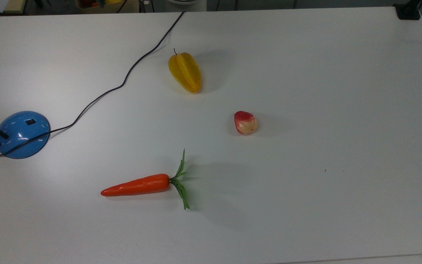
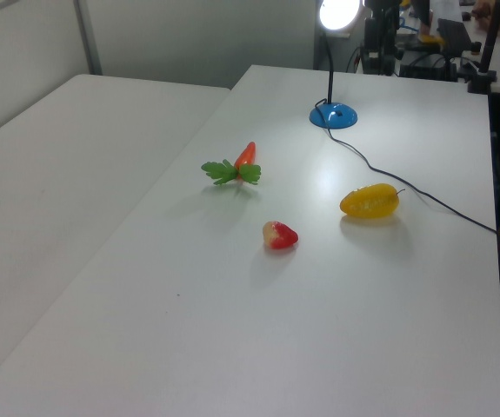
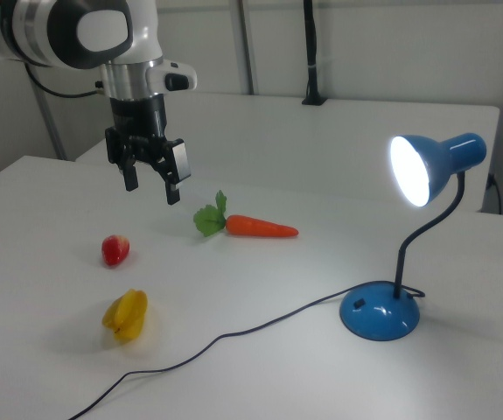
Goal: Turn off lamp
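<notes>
Lamp glows, its shade lit, so the switch on the blue base is yet to be pressed. The hand hangs above the surface with fingers spread and nothing between them. From the hand, the base sits well apart, toward the right view's right and lower down (beyond the carrot). I judge a long sideways reach, then a descent onto the switch.

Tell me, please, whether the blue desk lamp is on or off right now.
On. The lamp has a shade glowing bright white in the right view, and the left view shows the same glare at its head.
</notes>
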`<move>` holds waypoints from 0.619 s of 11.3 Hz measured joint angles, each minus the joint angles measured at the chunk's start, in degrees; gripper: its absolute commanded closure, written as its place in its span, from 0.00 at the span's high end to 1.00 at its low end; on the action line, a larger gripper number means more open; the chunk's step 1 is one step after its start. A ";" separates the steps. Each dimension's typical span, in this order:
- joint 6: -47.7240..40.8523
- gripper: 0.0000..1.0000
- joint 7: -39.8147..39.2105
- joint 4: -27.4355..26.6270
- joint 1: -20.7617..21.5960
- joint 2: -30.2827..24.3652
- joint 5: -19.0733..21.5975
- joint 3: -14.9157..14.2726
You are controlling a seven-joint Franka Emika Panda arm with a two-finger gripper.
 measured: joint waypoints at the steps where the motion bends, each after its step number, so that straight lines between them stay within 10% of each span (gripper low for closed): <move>1: -0.09 0.99 -0.88 -0.01 -0.40 -0.11 0.00 -0.94; 7: -0.08 0.69 -0.88 0.04 -1.56 -0.03 0.00 -1.08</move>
